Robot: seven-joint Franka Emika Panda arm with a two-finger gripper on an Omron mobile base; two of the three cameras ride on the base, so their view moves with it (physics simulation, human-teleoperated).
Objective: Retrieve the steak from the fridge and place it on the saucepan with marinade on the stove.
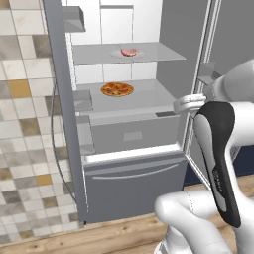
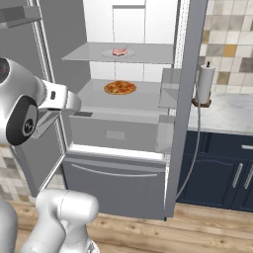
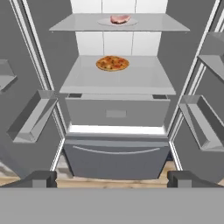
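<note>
The fridge (image 1: 130, 184) (image 2: 116, 184) (image 3: 116, 159) stands with both doors swung wide, white inside with grey shelves. On its upper shelf the steak (image 1: 130, 51) (image 2: 119, 51) (image 3: 120, 19), a small pinkish-red slab, rests on a pale plate (image 3: 103, 21). My gripper (image 3: 113, 179) is open and holds nothing. It hangs in front of the fridge, well short of the shelves and slightly above the steak's level, aimed into the interior. The saucepan, the marinade and the stove are out of view.
A round orange-topped pizza (image 1: 117, 89) (image 2: 120, 88) (image 3: 112, 63) lies on the shelf below the steak. Door bins (image 3: 33, 116) (image 3: 204, 123) jut in from both open doors. A paper towel roll (image 2: 205, 81) stands on the counter (image 2: 230, 112) to the right, above dark blue cabinets (image 2: 222, 168).
</note>
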